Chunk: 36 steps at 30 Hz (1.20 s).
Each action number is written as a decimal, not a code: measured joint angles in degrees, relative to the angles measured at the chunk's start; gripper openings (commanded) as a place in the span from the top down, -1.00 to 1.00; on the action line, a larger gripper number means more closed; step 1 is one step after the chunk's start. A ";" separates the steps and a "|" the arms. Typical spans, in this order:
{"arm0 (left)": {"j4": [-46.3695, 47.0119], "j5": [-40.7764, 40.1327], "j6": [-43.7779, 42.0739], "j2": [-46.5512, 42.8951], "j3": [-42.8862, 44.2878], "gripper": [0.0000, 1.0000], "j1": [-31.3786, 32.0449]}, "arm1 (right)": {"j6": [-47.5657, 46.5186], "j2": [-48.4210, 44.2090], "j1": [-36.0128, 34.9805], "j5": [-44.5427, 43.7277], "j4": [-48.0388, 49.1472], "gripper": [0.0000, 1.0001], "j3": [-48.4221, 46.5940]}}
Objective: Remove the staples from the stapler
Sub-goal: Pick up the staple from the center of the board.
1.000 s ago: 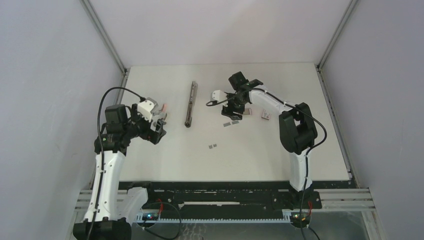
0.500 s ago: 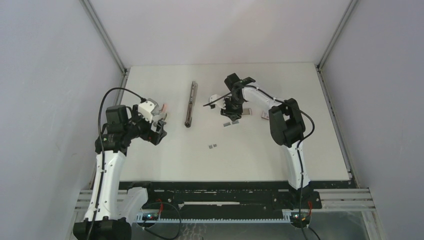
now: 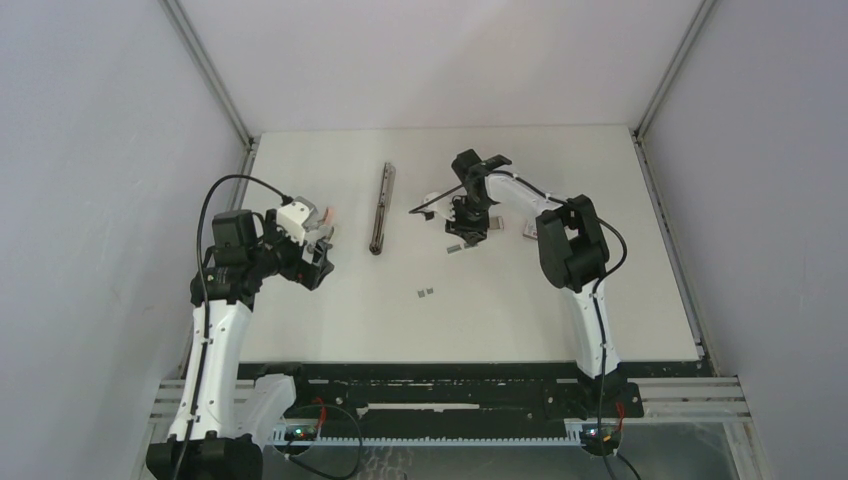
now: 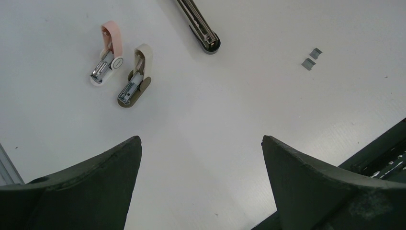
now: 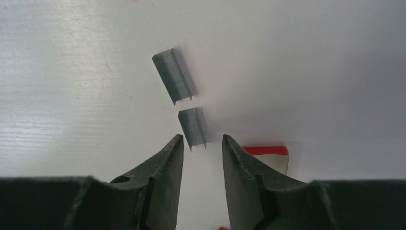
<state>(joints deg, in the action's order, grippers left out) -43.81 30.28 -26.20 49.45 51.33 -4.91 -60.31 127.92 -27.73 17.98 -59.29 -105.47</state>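
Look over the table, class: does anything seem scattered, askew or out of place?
Yes: the staples lie loose on the table in two separate pairs. One is just ahead of the right gripper, its strips at different angles. The other is nearer the arms' bases. Nothing looks damaged.

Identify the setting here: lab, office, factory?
Likely a lab robot test booth: bare white tabletop boxed in by plain grey wall panels on metal corner posts, with two white-and-black arms bolted to a slotted rail at its near edge.
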 measured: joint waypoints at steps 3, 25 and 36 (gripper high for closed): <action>0.00 0.00 0.00 0.00 0.00 -0.99 0.00 | 0.04 0.37 0.00 -0.39 0.26 0.30 0.00; 0.04 0.00 0.00 0.04 -0.02 -0.99 0.00 | 0.31 1.14 -0.20 -2.45 1.95 0.35 -0.04; 0.09 0.00 0.00 0.04 -0.02 -0.99 0.00 | 0.52 1.77 -0.83 -2.84 2.19 0.40 -0.04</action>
<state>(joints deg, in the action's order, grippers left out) -43.72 30.28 -26.20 49.50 51.31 -4.91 -59.79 129.69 -28.56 15.14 -57.10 -105.51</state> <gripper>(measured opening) 0.996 0.315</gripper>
